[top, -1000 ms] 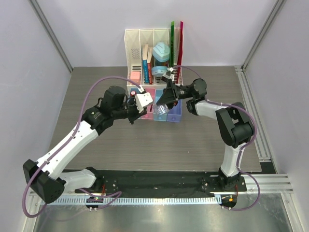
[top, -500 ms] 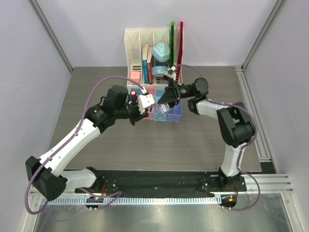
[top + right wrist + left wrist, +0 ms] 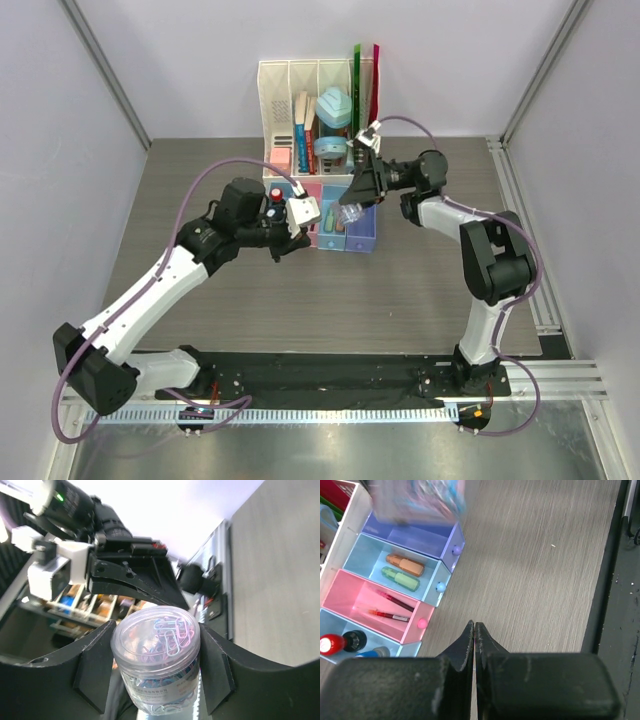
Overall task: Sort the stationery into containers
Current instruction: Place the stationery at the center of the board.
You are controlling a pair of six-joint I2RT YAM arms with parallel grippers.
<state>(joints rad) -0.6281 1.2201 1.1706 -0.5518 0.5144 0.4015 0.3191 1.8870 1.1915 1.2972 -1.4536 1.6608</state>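
right gripper [image 3: 155, 672] clamped on clear round tub [image 3: 156, 640] of pink and blue paper clips | left arm [image 3: 125, 575] behind tub | grey table [image 3: 280, 580] right of tub

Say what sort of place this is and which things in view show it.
Probably a robot lab test cell, not a real office: a left arm and right arm bolted at the edge of a walled-in table, with a rack and bins staged as props.
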